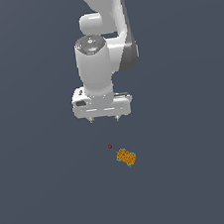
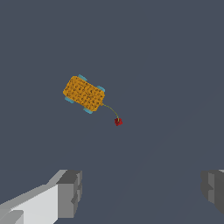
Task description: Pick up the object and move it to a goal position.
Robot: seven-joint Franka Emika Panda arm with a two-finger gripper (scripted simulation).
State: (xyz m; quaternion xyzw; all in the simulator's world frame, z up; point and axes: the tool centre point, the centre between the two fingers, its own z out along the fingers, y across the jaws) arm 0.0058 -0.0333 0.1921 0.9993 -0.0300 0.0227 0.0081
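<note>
The object [image 1: 126,157] is a tiny oblong orange block with a dark grid and teal-blue edges, lying on the dark grey floor below my gripper and slightly toward the exterior view's right. In the wrist view the object [image 2: 84,93] lies tilted, well away from the fingers. My gripper [image 1: 104,119] hangs above it, open, with nothing between its fingers [image 2: 69,193]. The fingertips stand clearly apart from the block.
A tiny red dot [image 1: 110,146] sits on the floor just beside the block, and in the wrist view the red dot [image 2: 118,122] is joined to the block by a thin curved line. The white arm [image 1: 98,46] rises above the gripper.
</note>
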